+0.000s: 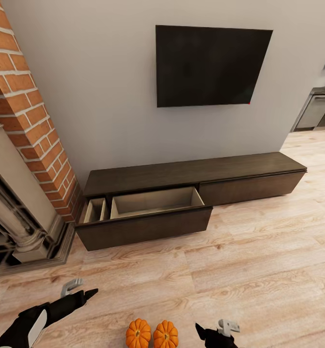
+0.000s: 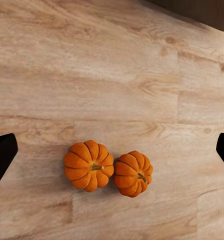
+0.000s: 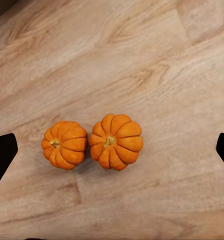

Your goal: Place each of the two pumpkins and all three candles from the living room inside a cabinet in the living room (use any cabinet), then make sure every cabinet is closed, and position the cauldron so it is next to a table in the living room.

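Two pumpkins (image 1: 152, 333) touching, cabinet (image 1: 181, 198) drawer open.

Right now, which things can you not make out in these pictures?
- Pumpkins: head view, lower parts cut off by the bottom edge.
- Cabinet drawer: head view, its floor partly hidden behind the front panel.
- Right gripper: head view, cut by the edge; open or shut unclear.
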Controlling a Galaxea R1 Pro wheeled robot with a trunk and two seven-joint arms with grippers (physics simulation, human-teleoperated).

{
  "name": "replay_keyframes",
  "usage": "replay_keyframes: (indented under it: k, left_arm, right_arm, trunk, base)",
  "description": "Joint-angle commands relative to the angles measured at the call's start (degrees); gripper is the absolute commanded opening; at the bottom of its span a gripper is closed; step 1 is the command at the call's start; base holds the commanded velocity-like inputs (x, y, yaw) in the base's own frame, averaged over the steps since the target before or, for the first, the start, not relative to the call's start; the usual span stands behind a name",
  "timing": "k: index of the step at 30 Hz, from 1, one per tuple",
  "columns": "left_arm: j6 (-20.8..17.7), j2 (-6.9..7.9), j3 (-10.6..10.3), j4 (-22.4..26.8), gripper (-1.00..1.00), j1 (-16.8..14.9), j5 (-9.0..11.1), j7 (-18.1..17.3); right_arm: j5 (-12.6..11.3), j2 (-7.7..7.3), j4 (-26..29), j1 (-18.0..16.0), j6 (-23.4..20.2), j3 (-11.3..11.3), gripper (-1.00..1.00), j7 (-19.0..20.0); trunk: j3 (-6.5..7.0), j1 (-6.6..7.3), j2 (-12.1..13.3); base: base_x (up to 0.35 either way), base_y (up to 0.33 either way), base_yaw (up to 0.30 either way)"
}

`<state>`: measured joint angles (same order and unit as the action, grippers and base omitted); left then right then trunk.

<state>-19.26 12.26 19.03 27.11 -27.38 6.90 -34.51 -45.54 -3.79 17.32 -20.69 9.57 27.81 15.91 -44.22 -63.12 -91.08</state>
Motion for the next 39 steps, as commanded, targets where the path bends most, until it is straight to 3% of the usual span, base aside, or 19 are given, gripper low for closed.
replay_keyframes:
  k: [1, 5, 9, 39]
  left_arm:
    - [-0.52, 0.65, 1.23, -0.07, 1.00, -0.03, 0.38, -0.53]
    - [-0.21, 1.56, 3.75, -0.47, 1.00, -0.01, 0.34, -2.47]
    - [-0.03, 1.84, 4.42, -0.60, 1.00, 0.21, 0.38, -3.36]
    - [-0.11, 2.07, 4.77, -0.66, 1.00, 0.39, 0.45, -3.56]
  right_arm:
    - [-0.64, -0.02, -0.23, -0.05, 0.26, 0.43, 1.00, 0.16]
    - [-0.61, 0.00, -0.47, -0.05, 0.27, 0.47, 1.00, 0.17]
    - [-0.61, 0.00, -0.52, -0.05, 0.28, 0.49, 1.00, 0.21]
    - [-0.95, -0.08, -0.44, -0.05, 1.01, 0.45, 1.00, 1.01]
  trunk:
    - [-0.04, 0.00, -0.02]
    - [-0.04, 0.00, -0.02]
    - [-0.04, 0.00, -0.02]
    - [-5.43, -6.58, -12.05]
  base:
    - [0.000, 0.000, 0.000]
    - [0.000, 0.000, 0.000]
    - [0.000, 0.000, 0.000]
    - [0.000, 0.000, 0.000]
